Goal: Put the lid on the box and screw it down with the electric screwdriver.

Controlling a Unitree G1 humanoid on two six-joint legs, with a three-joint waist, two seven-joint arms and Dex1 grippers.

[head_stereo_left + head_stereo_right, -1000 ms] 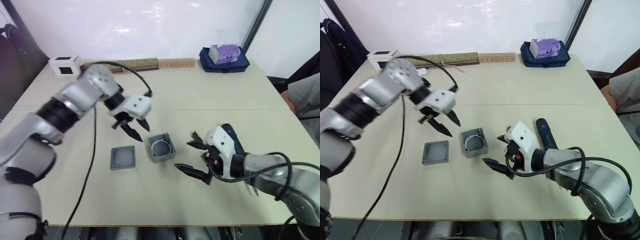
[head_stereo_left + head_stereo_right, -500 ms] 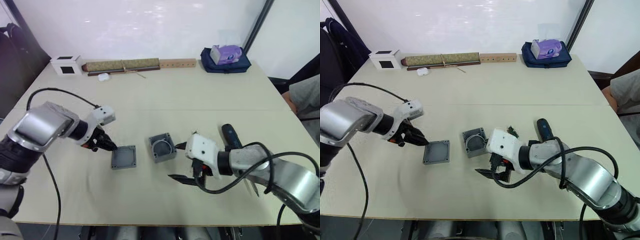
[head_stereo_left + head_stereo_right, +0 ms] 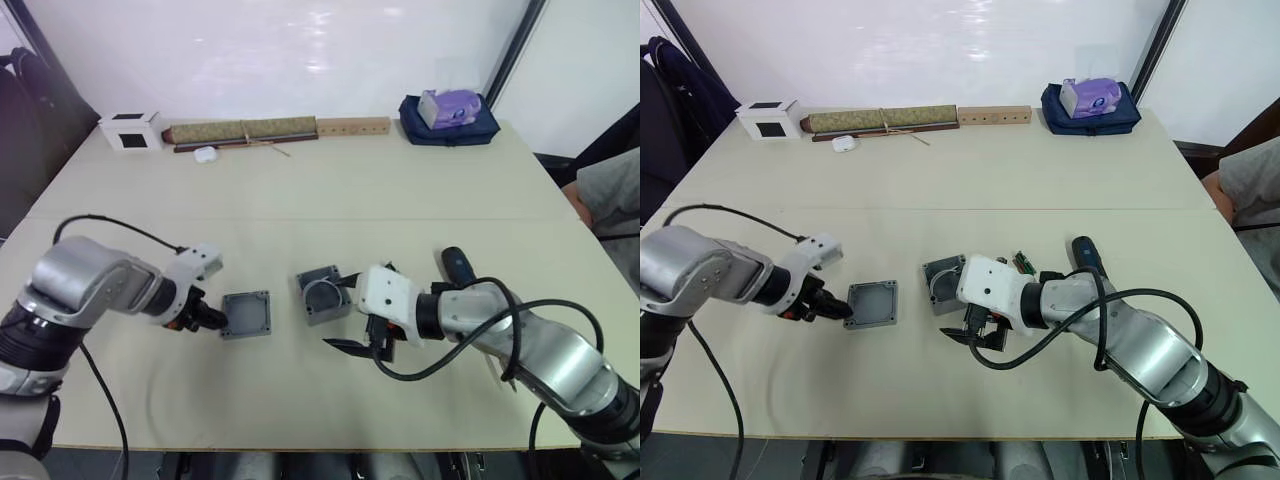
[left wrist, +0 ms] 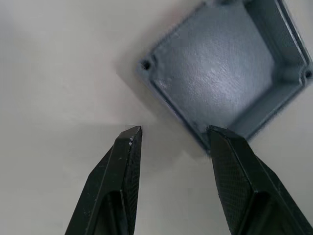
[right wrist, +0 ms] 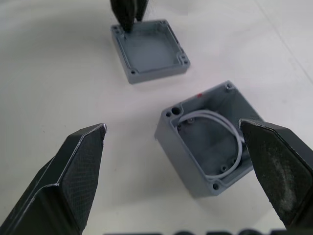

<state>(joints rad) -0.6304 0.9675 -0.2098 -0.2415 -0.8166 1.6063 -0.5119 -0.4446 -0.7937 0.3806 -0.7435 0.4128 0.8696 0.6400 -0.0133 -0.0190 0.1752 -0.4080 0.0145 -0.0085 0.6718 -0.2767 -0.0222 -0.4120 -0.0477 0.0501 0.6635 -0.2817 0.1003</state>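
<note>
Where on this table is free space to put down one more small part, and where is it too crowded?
Free: the broad strip of table between the back-edge row, from white cube to blue bag, and the box. Also the near edge in front of the lid. Crowded: the middle, where left pincer, lid, box, right pincer and electric screwdriver sit close together.

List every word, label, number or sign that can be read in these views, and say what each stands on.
No text can be read in any view.
The purple tissue pack on the dark blue bag carries print too small to read.
The white cube shows a plain black face with no readable mark.
The box has a small red mark on its rim, not a letter or number.
The lid bears no writing.
</note>
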